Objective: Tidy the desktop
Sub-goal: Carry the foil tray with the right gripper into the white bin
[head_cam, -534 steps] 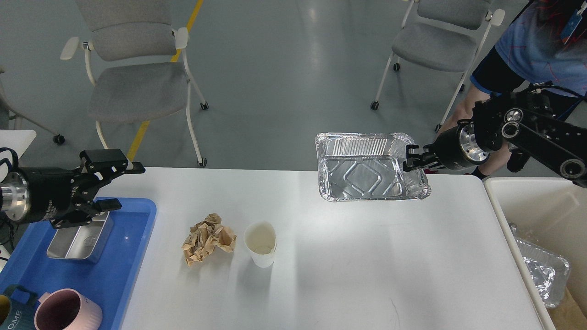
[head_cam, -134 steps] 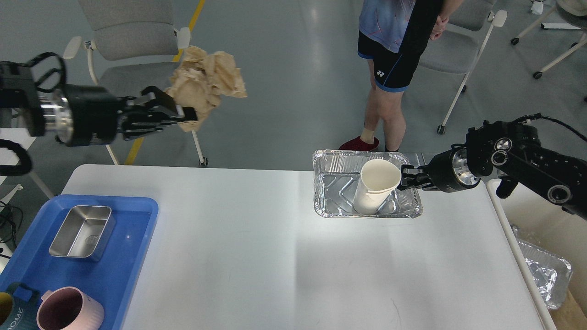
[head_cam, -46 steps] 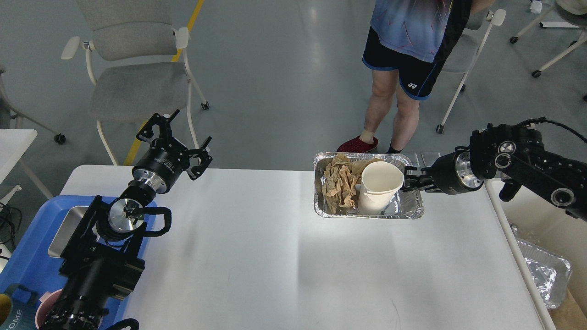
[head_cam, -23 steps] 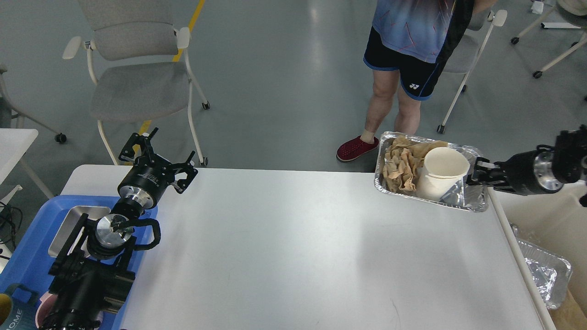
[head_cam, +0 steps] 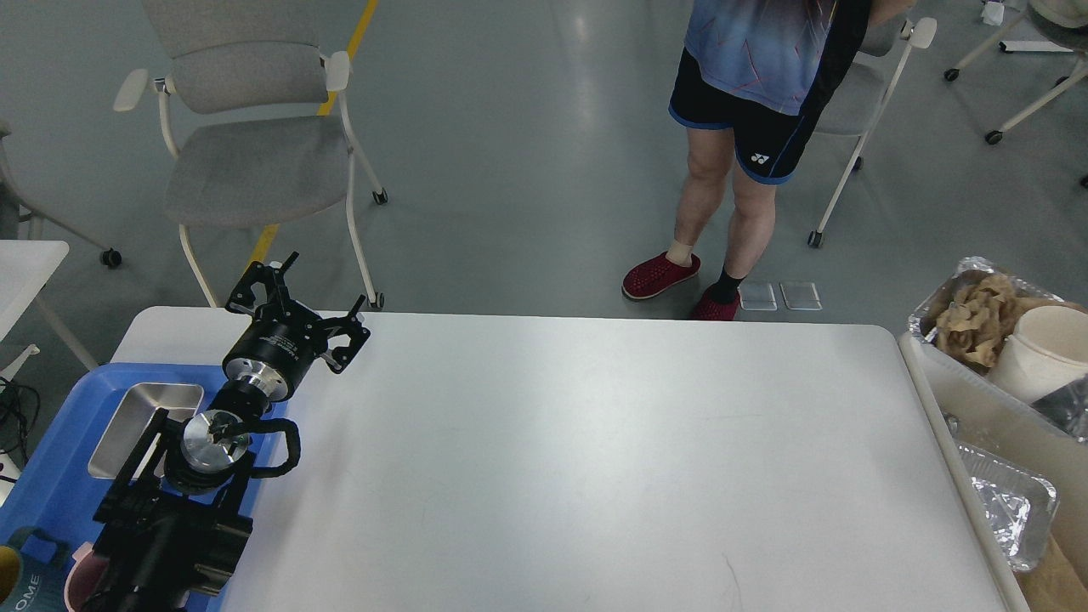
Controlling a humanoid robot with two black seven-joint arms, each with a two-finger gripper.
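The white desktop (head_cam: 578, 459) is bare across its middle and right. My left gripper (head_cam: 299, 296) is open and empty above the table's far-left corner, and its arm lies over the blue tray (head_cam: 51, 484). A foil tray (head_cam: 939, 302) holding crumpled brown paper (head_cam: 977, 319) and a white paper cup (head_cam: 1045, 350) hangs at the right edge of the view, over the cream-white bin (head_cam: 969, 395). My right gripper is out of view past the right edge.
A steel box (head_cam: 140, 416) sits in the blue tray, with mugs (head_cam: 25, 582) at its near end. Another foil tray (head_cam: 1011, 501) lies in the bin. A person (head_cam: 748, 102) stands behind the table, and a grey chair (head_cam: 246, 161) is at the back left.
The foil tray with paper and cup has been carried right, off the desktop and over the bin, and the right gripper has left the view. The left arm has moved sideways and down.
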